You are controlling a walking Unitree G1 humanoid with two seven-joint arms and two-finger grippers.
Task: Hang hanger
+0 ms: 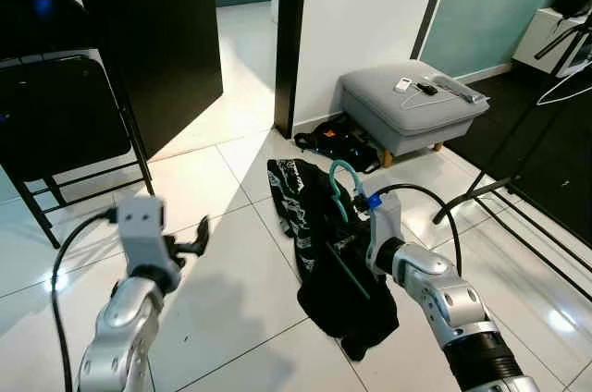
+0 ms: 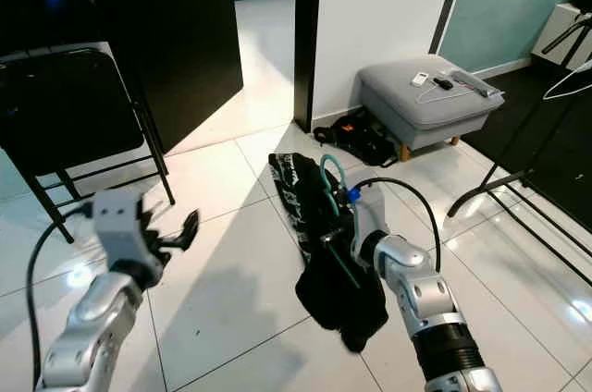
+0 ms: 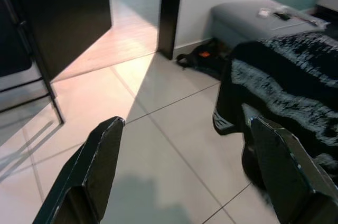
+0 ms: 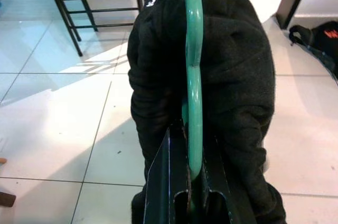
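1. Two silver arms with black two-fingered grippers: left gripper point(image 1: 196, 242) at lower left of the head view, right gripper point(image 4: 193, 195) at lower centre.
2. One teal metal hanger point(image 4: 193, 49), thin rod, curved hook point(image 1: 342, 179) rising above the right wrist at centre of the head view.
3. One black garment with white lettering point(image 1: 310, 226) draped over that hanger, hanging down to near the white tiled floor point(image 1: 222, 318) at centre of frame.
4. Right gripper fingers pressed together on the teal rod, garment bunched on both sides.
5. Left gripper fingers point(image 3: 100, 166) spread wide apart, holding nothing, above bare tile.
6. One black folding chair point(image 1: 55, 105) at upper left.
7. One grey cushioned ottoman point(image 1: 412, 110) at upper right, small devices and a cable on top.
8. One black bag with orange detail point(image 1: 342, 142) on the floor against the wall, just beside the ottoman.
9. One black metal rack frame point(image 1: 518, 189) along the right edge, with one white hanger point(image 1: 564, 87) at upper right.
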